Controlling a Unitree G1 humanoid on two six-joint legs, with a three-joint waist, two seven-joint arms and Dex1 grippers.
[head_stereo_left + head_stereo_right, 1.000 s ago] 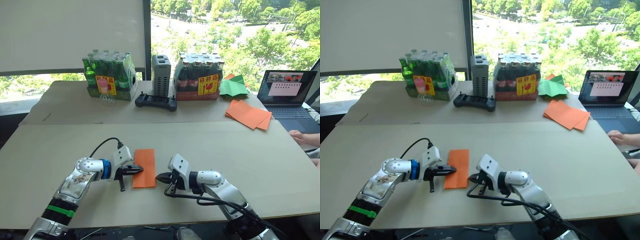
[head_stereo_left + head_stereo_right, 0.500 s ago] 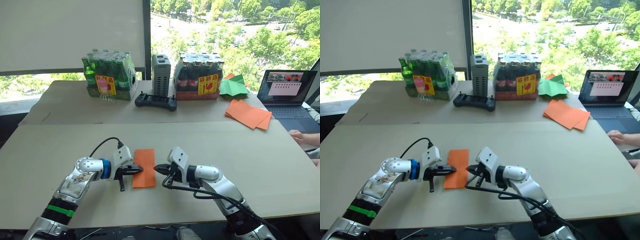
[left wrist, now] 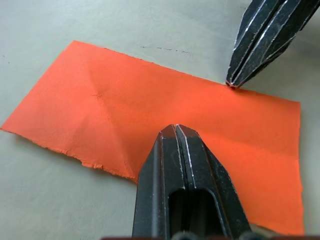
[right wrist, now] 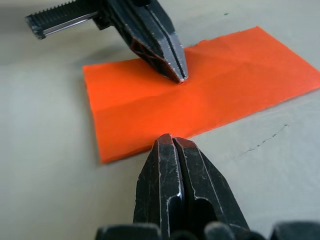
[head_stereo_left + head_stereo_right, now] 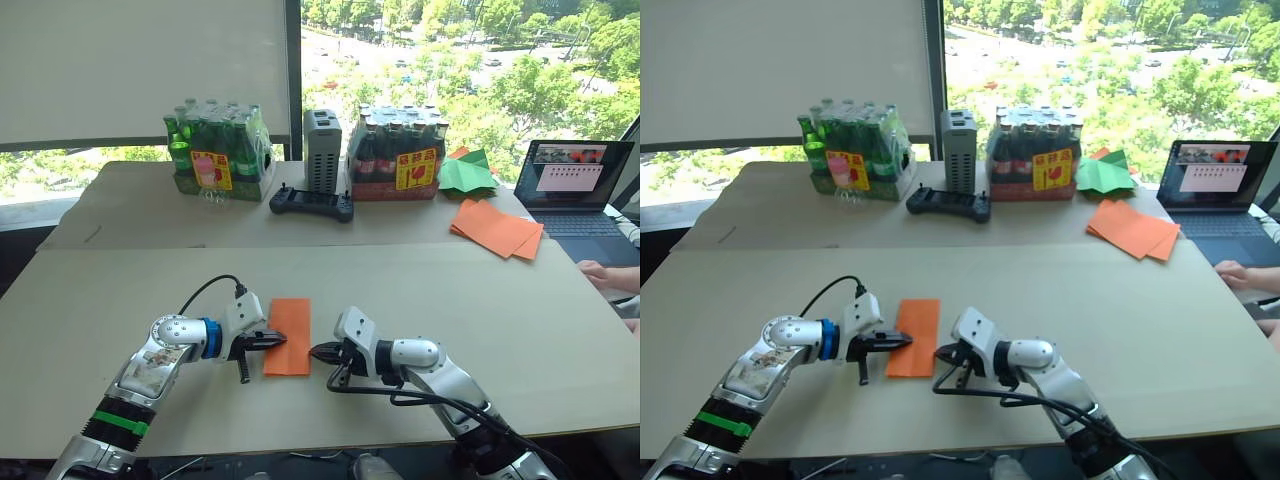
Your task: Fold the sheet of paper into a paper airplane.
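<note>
A: How far along is the fold?

B: Early, I'd judge. The paper (image 5: 288,336) lies flat as a long rectangle, so it looks folded in half once. No nose, no wings, nothing pointed yet. All the angled folds are left.

A: Where is it?

B: On the near table (image 5: 560,340), between the two grippers, its long axis running 12 to 6.

A: And the grippers?

B: The left gripper (image 5: 277,341) comes in from 9 o'clock, fingers pressed together, tip resting on the paper about mid-length. The right gripper (image 5: 315,352) comes from 3 o'clock, fingers also pressed together, tip at the paper's right edge. From the left wrist it seems to touch that edge; from its own wrist it slightly overlaps it, but I can't say for sure.

A: How does the paper look?

B: Bright orange, thin, with faint creases crossing nearer the far end. One long edge is slightly ragged; the other is clean.
</note>
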